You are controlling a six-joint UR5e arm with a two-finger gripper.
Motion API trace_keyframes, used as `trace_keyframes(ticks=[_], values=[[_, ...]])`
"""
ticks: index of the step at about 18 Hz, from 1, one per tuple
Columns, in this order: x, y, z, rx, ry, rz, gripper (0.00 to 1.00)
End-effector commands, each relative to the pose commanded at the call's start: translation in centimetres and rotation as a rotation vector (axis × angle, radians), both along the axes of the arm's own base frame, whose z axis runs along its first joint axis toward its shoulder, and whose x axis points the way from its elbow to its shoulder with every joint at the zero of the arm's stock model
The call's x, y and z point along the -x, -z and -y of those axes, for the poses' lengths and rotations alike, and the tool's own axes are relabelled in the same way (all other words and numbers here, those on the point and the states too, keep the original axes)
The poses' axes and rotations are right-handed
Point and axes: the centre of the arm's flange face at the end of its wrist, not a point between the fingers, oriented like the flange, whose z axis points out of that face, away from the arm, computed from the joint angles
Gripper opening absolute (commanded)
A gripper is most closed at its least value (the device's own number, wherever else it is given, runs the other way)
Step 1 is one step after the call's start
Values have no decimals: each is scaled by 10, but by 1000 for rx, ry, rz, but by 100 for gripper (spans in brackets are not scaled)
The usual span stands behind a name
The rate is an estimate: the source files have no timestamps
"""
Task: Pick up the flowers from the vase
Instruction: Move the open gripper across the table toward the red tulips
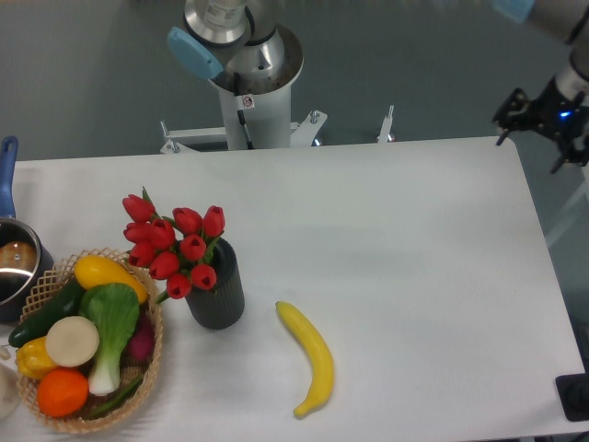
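The flowers (175, 244), a bunch of red tulip buds with small green leaves, stand in the vase (219, 295), a short dark ribbed cylinder at the left of the white table. My gripper (534, 131) hangs far away at the table's back right corner, above the table edge. Its dark fingers look spread, with nothing between them. Part of the arm runs out of view at the top right.
A wicker basket (152, 364) of vegetables and fruit stands just left of the vase. A blue-handled metal pot (14, 262) sits at the left edge. A yellow banana (311, 354) lies right of the vase. The robot's base (248, 83) stands behind the table.
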Motion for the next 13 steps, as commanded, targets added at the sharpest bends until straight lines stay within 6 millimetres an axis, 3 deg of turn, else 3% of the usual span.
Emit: trace_keyframes(ticks=[2, 4, 5, 8, 13], values=[[-9, 8, -3, -5, -27, 7, 100], [-18, 13, -21, -66, -31, 23, 100], [-36, 26, -29, -85, -69, 56, 100], [-73, 32, -50, -169, -60, 18, 100], [-124, 8, -81, -435, -6, 49, 100]])
